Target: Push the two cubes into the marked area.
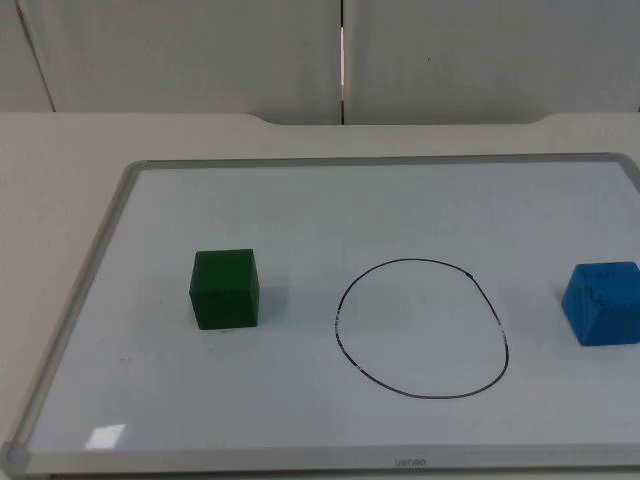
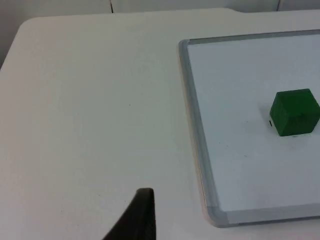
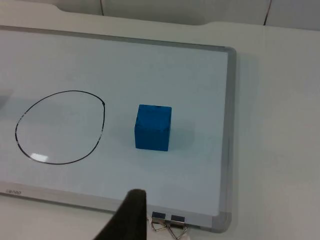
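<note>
Here, whiteboard (image 1: pixel 90 270) flat on white counter (image 1: pixel 60 150), long axis left-right. Green cube (image 1: pixel 225 289) upright on board, left of drawn oval (image 1: pixel 420 328), apart from line, faces near square with board edges. Blue cube (image 1: pixel 602 303) right of oval, outside it, near board's right rim, turned slightly. Left gripper (image 2: pixel 137 217) over bare counter left of board; right gripper (image 3: pixel 131 215) above board's near rim beside binder clips (image 3: pixel 167 222). Fingers' spread on both: cannot tell.

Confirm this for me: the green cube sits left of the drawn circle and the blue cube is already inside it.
Not quite. The blue cube is outside the drawn circle, off to its right, as the top view shows. The green cube does sit left of the circle, on the whiteboard.
</note>
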